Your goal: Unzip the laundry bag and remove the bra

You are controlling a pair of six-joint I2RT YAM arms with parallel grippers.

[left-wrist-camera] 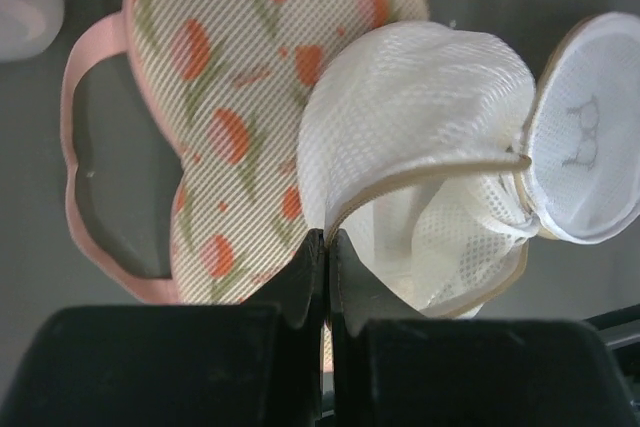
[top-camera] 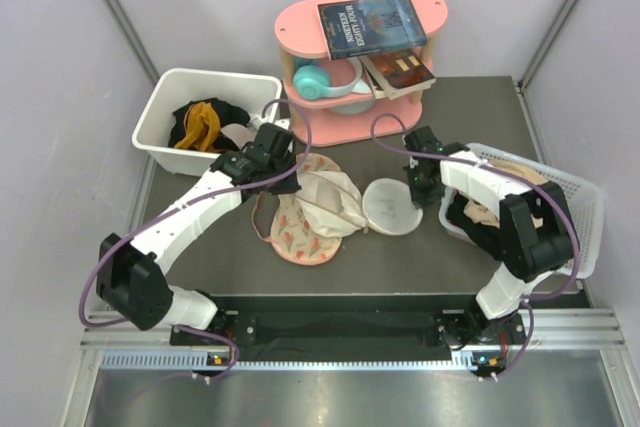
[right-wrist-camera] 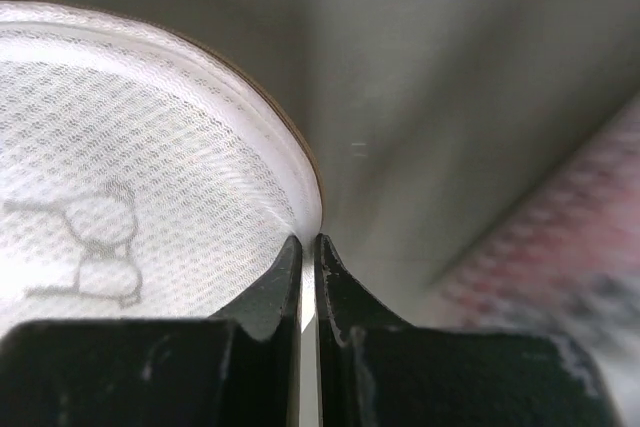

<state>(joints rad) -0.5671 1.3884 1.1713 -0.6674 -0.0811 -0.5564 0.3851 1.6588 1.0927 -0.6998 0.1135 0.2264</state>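
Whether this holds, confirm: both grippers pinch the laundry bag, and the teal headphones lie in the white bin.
Wrong on the headphones: the top external view shows them on the pink shelf. The left gripper and right gripper do pinch the laundry bag.

The left arm (top-camera: 200, 202) and right arm (top-camera: 478, 174) had white shells, black joints and a purple cable (top-camera: 84, 297) each; the fingers (right-wrist-camera: 262, 292) were black and scuffed.

Cream-white domed mesh laundry bag (top-camera: 340, 199) mid dark desk (top-camera: 400, 265), overlapping pink floral peanut-shaped flat piece (top-camera: 298, 235) on its left. White plastic bin (top-camera: 215, 75) back left, mustard-yellow fabric bra (top-camera: 200, 127) in it. Pink two-tier shelf (top-camera: 300, 23) behind bag. White slatted basket (top-camera: 590, 202) at right edge.
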